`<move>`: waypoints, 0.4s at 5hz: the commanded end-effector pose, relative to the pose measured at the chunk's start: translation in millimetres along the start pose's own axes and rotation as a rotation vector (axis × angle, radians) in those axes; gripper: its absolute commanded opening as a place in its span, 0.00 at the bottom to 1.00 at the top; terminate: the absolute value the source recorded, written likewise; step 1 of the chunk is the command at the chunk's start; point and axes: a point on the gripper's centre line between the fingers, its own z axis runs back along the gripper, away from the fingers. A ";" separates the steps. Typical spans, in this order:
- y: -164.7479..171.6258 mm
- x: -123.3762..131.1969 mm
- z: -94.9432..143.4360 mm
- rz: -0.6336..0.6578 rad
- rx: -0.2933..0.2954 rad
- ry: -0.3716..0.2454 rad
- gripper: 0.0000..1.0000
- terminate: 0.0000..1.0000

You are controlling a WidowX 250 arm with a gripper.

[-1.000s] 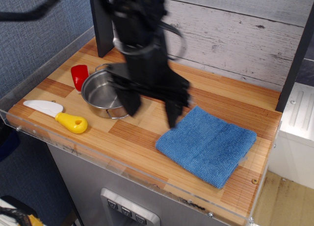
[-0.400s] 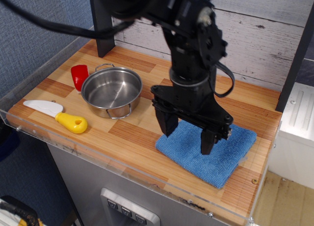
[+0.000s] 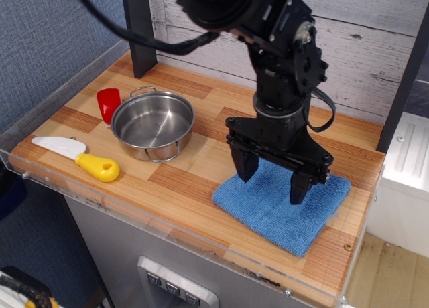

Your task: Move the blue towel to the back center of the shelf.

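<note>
Front edge: clear acrylic rim along the near side of the shelf [image 3: 194,181]; below it, a grey cabinet face.

Near left: knife [image 3: 77,156], white blade, yellow handle, flat on the boards close to the front rim.

Near right: the blue towel [image 3: 268,214], folded, flat, in the front-right part of the shelf, 1 corner close to the front rim. It is not at the back center; task not yet done.

Over the towel: gripper [image 3: 273,181], black, pointing down, jaws spread wide, nothing between them. The 2 fingertips sit at or just above the cloth, toward its back half; whether they touch it cannot be told from this 1 view.

Mid left: steel pot [image 3: 153,124], empty, upright, well apart from the towel. Red object [image 3: 108,105] just behind its left side, partly hidden.

Far: the back center strip of boards, in front of the wooden wall, looks unoccupied from here, though the arm hides part of it.

Risks (judgement):
- Pinching only the top ply would let the folded towel unfold or drape when lifted, and the trailing edge could drag.
- Closing too high would miss the cloth.
- A low carry leftward could catch the pot's rim or handle.
- Overshooting would bunch the towel against the wall.
</note>
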 end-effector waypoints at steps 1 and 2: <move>5.6 5.3 -10.7 0.006 0.028 -0.042 1.00 0.00; 10.1 -1.3 -27.1 0.005 0.042 -0.015 1.00 0.00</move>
